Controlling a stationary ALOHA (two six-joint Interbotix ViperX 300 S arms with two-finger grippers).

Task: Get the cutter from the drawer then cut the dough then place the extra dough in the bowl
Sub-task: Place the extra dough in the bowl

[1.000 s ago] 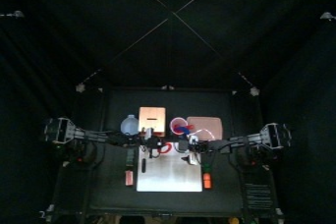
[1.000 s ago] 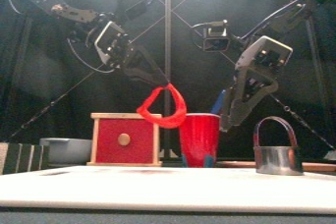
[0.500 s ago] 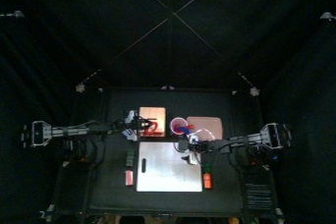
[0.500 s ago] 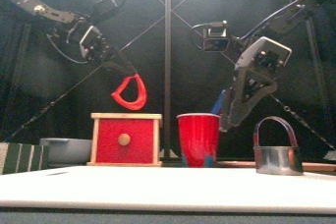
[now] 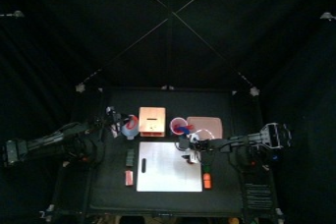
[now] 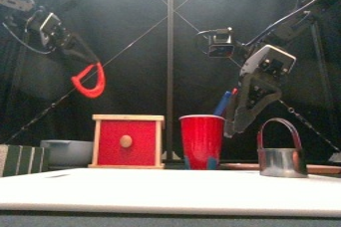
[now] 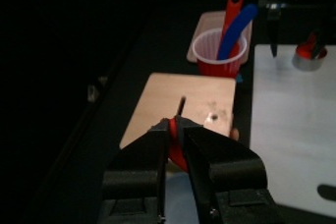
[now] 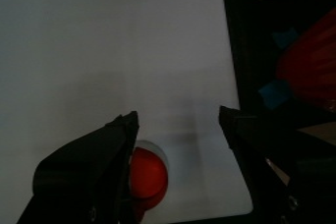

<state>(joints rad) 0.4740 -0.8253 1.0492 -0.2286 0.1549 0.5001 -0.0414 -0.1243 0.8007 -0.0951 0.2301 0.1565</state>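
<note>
The dough ring point(image 6: 88, 80) hangs at the front view's upper left, pinched in the narrow jaws of the left gripper point(image 6: 86, 65). The bowl point(image 6: 67, 151) sits at lower left. The cutter point(image 6: 276, 151) stands on the board point(image 5: 171, 167) at lower right. Just left of it the right gripper point(image 6: 234, 121) hovers, jaws wide and empty.

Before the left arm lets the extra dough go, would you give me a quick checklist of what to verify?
1. Dough ring held by the left gripper: ok, jaws shut on it.
2. Ring clear of the wooden box: ok, it hangs well above.
3. Ring directly over the bowl: cannot tell.
4. Right gripper away from the bowl: ok, it is open near the cutter.
</note>
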